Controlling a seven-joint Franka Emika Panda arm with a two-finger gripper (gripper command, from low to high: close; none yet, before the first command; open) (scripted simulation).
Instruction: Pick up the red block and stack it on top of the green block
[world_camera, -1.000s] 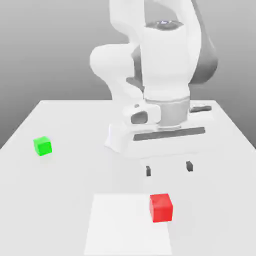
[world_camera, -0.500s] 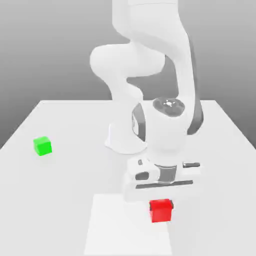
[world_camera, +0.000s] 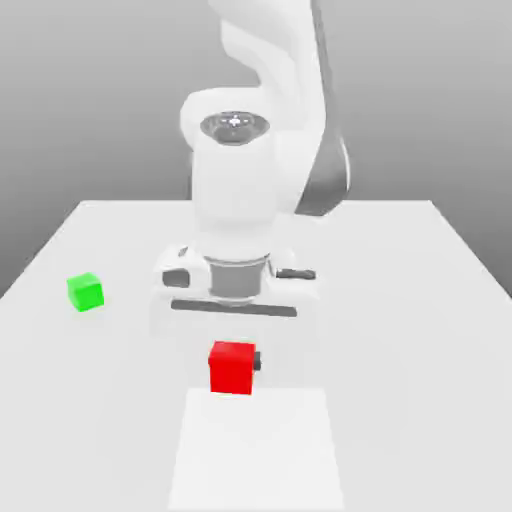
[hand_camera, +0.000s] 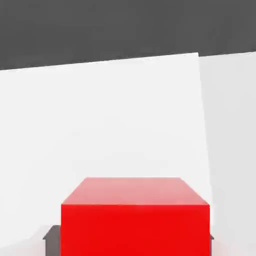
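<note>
Where the exterior view is consulted: red block (world_camera: 232, 367) clamped in the gripper (world_camera: 234, 362), apparently raised off the table (world_camera: 420, 300); green block (world_camera: 85, 291) well apart toward that view's left. Carry step judged underway; alignment over green required next. Hand view: block's top face (hand_camera: 135, 191) and dark fingertips (hand_camera: 51, 234) beside it recorded.

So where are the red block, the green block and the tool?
red block (world_camera: 232, 368): exterior view, its front face.
green block (world_camera: 85, 292): exterior view, its front face.
tool (world_camera: 234, 362): exterior view, between its fingertips, at the held red block.
</note>
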